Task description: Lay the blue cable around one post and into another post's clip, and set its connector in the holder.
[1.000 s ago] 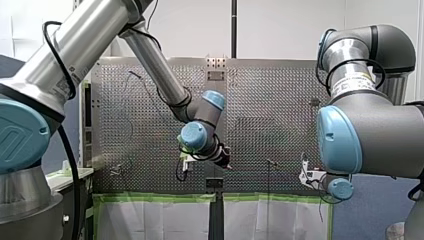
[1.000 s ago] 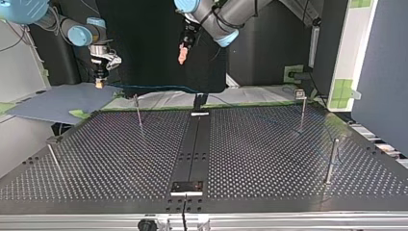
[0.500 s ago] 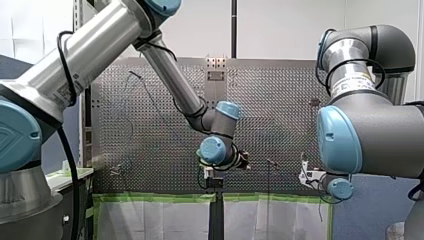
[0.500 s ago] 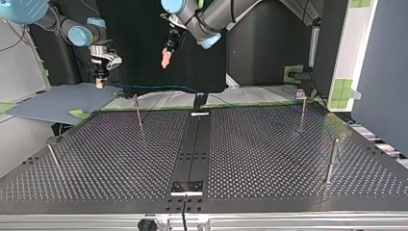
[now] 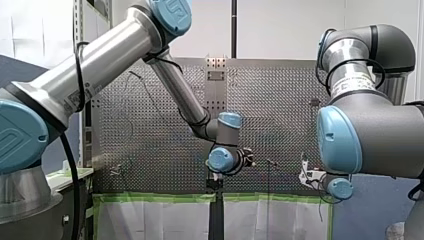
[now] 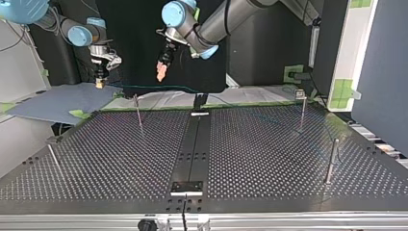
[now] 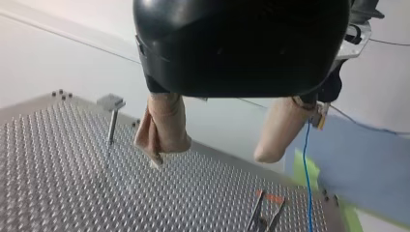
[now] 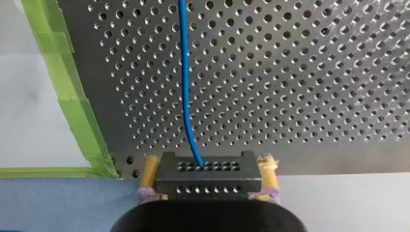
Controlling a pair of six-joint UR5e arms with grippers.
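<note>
Right wrist view, fingers (image 8: 151,170) apparently pinching connector (image 8: 209,175), blue cable (image 8: 184,87) ahead.

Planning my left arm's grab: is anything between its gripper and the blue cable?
Nothing visible: in the top view my left gripper hangs open above the blue cable, which runs from the connector in my right gripper.

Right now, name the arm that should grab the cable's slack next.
Probably my left: left gripper hangs open and empty near the blue cable; right gripper is shut on the connector.
</note>
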